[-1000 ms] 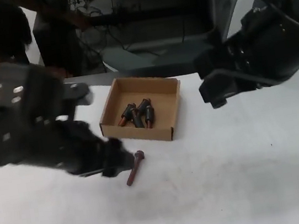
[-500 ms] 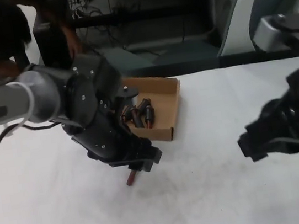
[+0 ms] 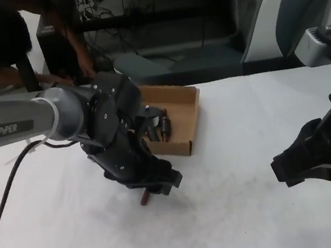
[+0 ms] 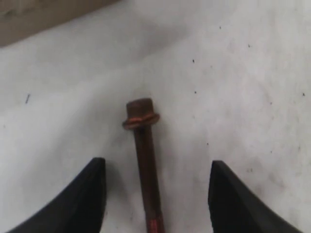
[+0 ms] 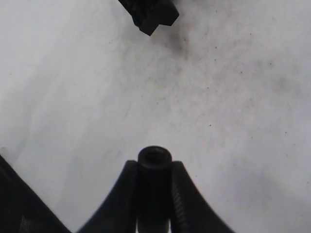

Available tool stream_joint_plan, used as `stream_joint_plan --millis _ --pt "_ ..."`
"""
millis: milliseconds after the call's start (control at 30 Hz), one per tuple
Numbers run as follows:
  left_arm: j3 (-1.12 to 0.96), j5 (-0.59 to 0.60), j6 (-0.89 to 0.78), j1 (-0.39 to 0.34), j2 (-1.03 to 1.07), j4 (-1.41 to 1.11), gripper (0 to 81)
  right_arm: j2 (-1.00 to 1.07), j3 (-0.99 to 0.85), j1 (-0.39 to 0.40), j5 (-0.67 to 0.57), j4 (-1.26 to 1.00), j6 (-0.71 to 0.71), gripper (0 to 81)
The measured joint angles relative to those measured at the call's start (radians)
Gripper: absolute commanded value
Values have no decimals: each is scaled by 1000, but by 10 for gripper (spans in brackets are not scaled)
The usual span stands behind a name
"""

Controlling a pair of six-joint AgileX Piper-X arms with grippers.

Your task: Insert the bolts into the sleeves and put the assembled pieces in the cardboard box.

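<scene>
The bolt (image 4: 143,160) is seen lying flat on the white bench (image 3: 241,224), near the front wall of the cardboard box (image 3: 187,121). Its shank is straddled by the left gripper (image 4: 156,167), whose fingers are spread wide and clear of it on both sides. A black sleeve (image 5: 154,182) is clamped in the right gripper (image 5: 154,166), well apart to the right. Assembled pieces (image 3: 164,126) are noted inside the box.

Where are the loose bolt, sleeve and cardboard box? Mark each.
loose bolt (image 4: 141,112), left wrist view, on its flanged head.
sleeve (image 5: 155,158), right wrist view, on its open end.
cardboard box (image 3: 178,147), high view, on its front wall.
</scene>
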Motion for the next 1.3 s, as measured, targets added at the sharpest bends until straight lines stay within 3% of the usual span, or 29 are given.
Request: stream_joint_plan --millis 400,667,733,1133,1200,1267,1300 --pt "-52 0 0 0 43 7 613 0 0 0 0 -1 0 6" --pt "-74 -31 0 0 57 23 295 0 0 0 0 -1 0 6" --pt "-76 -31 1 2 58 28 259 0 0 0 0 -1 0 6" --pt "-85 -54 21 0 58 101 253 0 0 0 0 -1 0 6" --pt "-85 -60 23 0 58 106 165 0 0 0 0 -1 0 6" --pt "-86 -61 25 0 58 110 11 0 0 0 0 -1 0 6" --pt "-86 -64 25 0 58 110 14 0 0 0 0 -1 0 6"
